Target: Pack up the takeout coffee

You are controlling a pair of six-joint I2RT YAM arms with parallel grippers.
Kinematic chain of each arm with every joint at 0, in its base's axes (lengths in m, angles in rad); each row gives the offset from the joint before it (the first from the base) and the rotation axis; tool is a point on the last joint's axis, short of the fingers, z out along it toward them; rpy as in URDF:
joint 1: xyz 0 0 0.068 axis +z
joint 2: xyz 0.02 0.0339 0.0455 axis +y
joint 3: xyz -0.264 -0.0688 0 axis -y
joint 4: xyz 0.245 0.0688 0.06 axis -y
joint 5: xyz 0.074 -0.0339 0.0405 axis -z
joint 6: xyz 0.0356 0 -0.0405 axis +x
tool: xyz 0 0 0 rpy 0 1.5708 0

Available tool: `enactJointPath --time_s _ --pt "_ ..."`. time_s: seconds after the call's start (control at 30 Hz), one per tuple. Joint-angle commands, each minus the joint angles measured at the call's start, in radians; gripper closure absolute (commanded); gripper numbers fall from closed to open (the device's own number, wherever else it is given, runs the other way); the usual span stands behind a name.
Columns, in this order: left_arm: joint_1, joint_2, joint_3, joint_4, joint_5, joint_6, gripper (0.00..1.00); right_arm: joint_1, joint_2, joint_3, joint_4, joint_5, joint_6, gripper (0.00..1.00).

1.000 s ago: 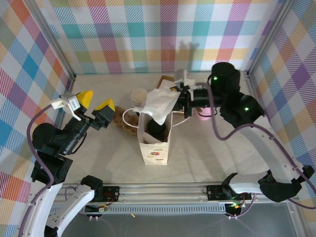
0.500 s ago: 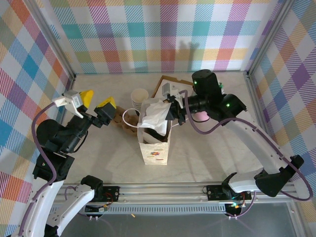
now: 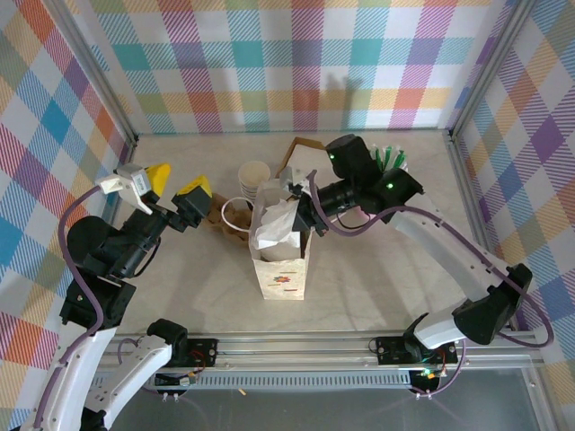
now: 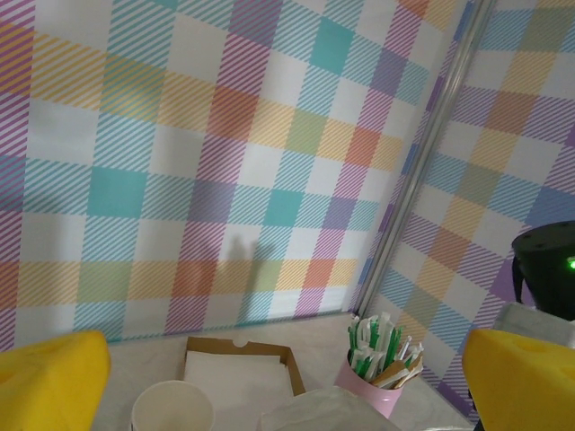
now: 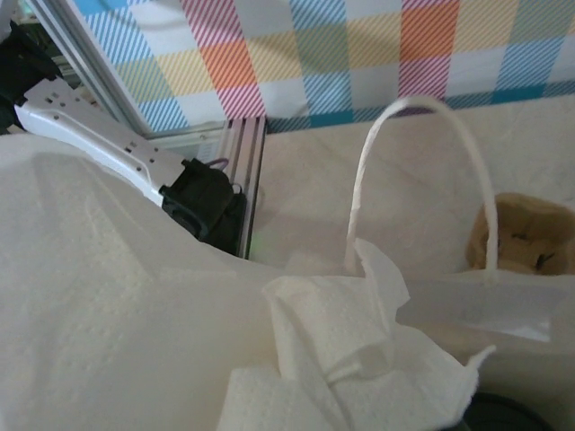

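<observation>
The right claw [image 3: 302, 212], pinched shut on a white napkin [image 3: 277, 226], has come down from above and brought it over the mouth of the paper bag [image 3: 280, 274]. The coffee [image 5: 499, 417] sits inside beneath it with only a dark lid edge showing, so packing looks nearly done. The left claw [image 3: 172, 194] hangs wide open, well aside. A stack of cups [image 3: 254, 176] and a pink cup of sticks [image 3: 388, 162] crowd behind the bag.
</observation>
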Motion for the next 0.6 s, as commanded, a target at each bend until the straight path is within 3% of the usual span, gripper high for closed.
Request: enactJointPath --time_s 0.0,0.47,0.57 --pt "0.006 0.002 0.001 0.010 0.011 0.010 0.00 0.010 0.014 -0.001 -0.066 -0.039 -0.051 0.95" --pt "0.006 0.012 -0.002 0.010 0.021 0.011 0.00 0.052 0.087 0.044 -0.230 0.046 -0.120 0.78" --pt "0.006 0.014 0.000 0.010 0.025 0.011 0.00 0.060 0.088 0.057 -0.232 0.063 -0.114 0.58"
